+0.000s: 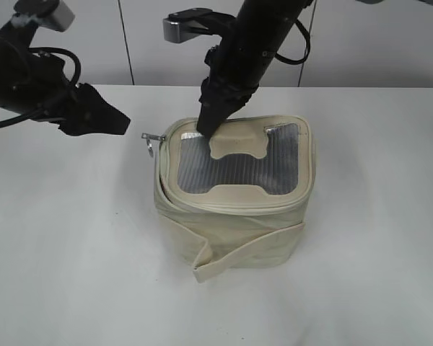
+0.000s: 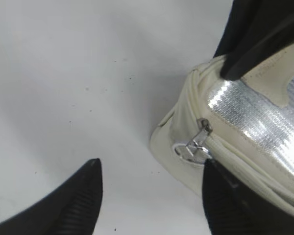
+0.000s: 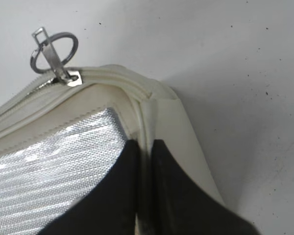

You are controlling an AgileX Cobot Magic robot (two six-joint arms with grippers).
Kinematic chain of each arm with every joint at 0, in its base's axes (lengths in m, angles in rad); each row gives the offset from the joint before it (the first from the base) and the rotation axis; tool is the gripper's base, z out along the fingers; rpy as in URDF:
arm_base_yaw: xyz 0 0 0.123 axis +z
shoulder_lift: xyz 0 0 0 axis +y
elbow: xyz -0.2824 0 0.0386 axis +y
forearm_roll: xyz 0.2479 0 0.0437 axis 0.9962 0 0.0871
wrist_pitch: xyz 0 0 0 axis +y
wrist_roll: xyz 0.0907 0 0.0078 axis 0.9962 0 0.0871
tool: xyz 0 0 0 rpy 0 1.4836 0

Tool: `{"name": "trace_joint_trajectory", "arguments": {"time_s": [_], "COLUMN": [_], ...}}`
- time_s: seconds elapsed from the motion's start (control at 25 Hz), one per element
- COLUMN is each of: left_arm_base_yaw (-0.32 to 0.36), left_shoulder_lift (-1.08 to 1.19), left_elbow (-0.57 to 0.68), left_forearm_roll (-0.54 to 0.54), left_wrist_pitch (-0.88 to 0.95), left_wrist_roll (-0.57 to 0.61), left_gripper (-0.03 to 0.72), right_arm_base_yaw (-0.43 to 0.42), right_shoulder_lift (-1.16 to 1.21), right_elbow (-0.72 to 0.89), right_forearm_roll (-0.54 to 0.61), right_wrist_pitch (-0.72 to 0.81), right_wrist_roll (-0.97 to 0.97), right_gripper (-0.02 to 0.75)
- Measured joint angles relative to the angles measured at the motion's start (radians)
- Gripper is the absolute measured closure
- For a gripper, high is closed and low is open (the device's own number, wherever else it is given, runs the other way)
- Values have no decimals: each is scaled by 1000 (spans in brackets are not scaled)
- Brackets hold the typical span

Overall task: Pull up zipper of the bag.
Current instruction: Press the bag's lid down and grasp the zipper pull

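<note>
A white table (image 1: 58,238) meets a pale panelled wall (image 1: 390,50).

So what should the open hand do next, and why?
Probably ease the left hand forward to the ring pull and close. Its fingers are open just short of it, while the right hand pinches the bag's lid edge.

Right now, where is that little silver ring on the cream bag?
The silver ring pull sticks out from the small boxy cream bag's back-left lid corner in the exterior view, between the open left gripper and the right gripper pinching the lid's edge.
</note>
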Motion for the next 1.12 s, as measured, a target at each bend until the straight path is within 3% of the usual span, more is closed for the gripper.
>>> {"name": "trace_joint_trajectory", "arguments": {"time_s": [0.28,0.6,1.12], "left_arm_base_yaw": [-3,-63,-66], "left_shoulder_lift": [53,98,131], "left_elbow": [-17,-18,-19], "left_forearm_roll": [94,44,-62], "left_wrist_pitch": [93,70,-10], "left_wrist_roll": [17,18,14], "left_gripper": [198,154,142], "right_arm_base_yaw": [0,0,0], "right_shoulder_lift": [-3,-5,-5], "right_elbow": [0,0,0], "right_forearm_roll": [2,2,-1], "right_wrist_pitch": [1,1,1], "right_wrist_roll": [3,6,11], "right_gripper": [687,689,693]}}
